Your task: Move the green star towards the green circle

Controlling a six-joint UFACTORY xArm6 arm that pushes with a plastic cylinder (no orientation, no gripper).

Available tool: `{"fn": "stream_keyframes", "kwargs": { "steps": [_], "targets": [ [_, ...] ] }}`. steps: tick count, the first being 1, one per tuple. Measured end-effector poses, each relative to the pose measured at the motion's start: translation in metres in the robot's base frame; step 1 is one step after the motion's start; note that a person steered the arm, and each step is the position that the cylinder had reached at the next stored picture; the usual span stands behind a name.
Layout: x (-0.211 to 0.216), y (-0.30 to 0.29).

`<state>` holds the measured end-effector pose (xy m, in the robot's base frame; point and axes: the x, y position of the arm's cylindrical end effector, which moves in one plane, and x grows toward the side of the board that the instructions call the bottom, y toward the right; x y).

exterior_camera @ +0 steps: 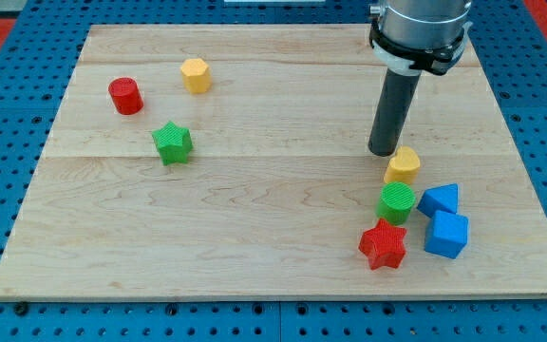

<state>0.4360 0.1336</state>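
The green star (pixel 172 143) sits alone toward the wooden board's (pixel 254 237) left, well apart from the green circle (pixel 397 202) at lower right, where my bare tip (pixel 382 152), holding nothing, stands just above the cluster
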Motion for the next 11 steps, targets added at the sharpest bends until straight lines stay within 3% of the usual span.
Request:
{"fn": "stream_keyframes", "kwargs": {
  "steps": [1, 2, 3, 4, 5, 6, 7, 9, 10, 11],
  "targets": [
    [-0.009, 0.006],
    [-0.076, -0.034],
    [-0.099, -0.139],
    [-0.089, -0.24],
    [-0.06, -0.294],
    [0.018, -0.274],
    [0.035, -0.217],
    [0.013, -0.199],
    [0.03, -0.101],
    [0.028, -0.092]
  ]
}}
